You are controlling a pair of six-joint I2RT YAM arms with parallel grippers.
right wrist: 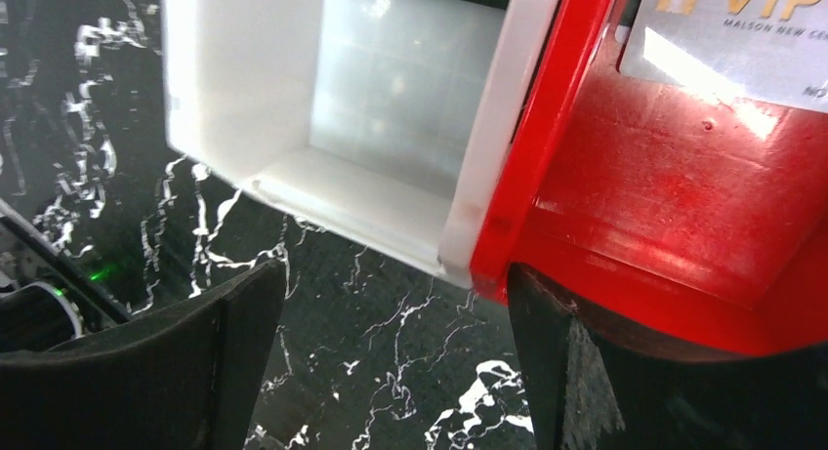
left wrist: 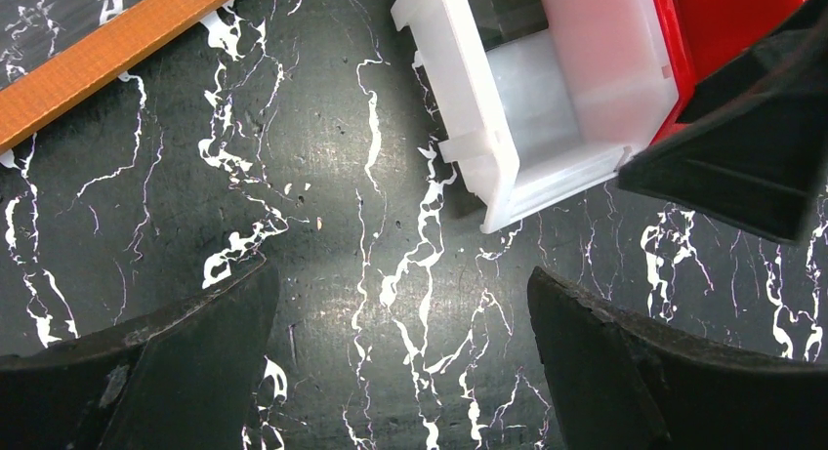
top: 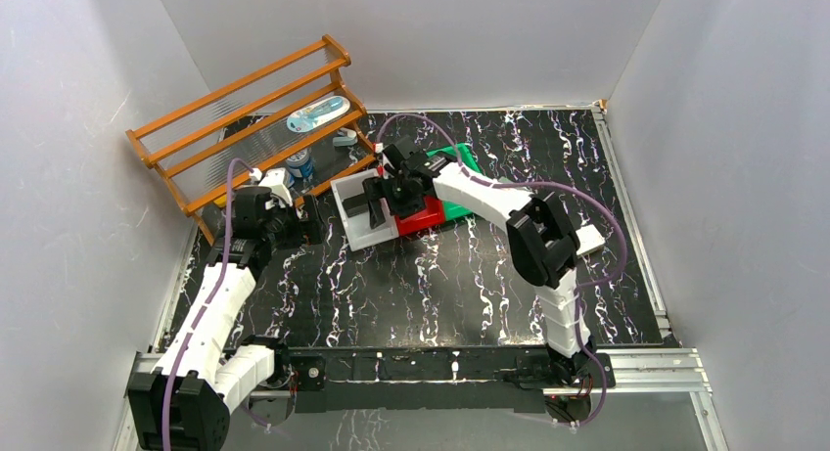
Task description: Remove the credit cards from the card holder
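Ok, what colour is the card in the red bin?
Silvery grey with gold lettering; the card shows best in the right wrist view.

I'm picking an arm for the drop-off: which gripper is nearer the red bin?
Right. The right gripper hangs open at the red bin's edge, where it meets the white bin. The left gripper is over bare table, beyond the white bin.
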